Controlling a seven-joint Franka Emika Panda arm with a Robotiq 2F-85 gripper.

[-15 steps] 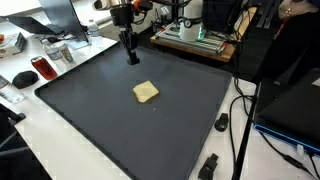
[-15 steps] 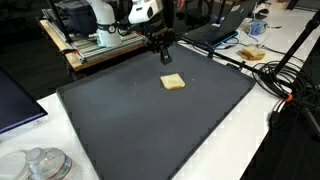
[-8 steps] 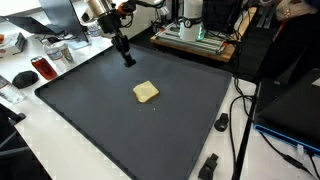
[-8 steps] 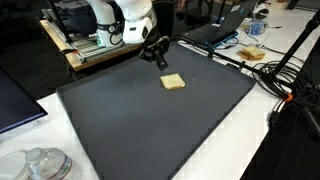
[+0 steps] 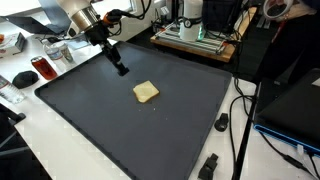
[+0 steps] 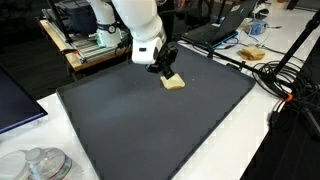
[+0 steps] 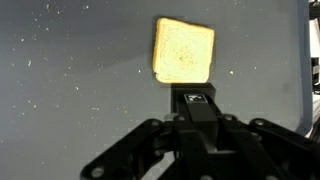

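My claw hovers released, holding nothing, just beside the yellow slice of bread. The bread lies flat near the middle of the dark mat on the desk. It looks light, soft and compressible; I judge pinching opposite side edges best.

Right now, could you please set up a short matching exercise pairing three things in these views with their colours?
Things:
1. square slice of bread
2. mat
3. can

Colours:
a. dark grey
b. red
c. pale yellow

Pairs: 1-c, 2-a, 3-b
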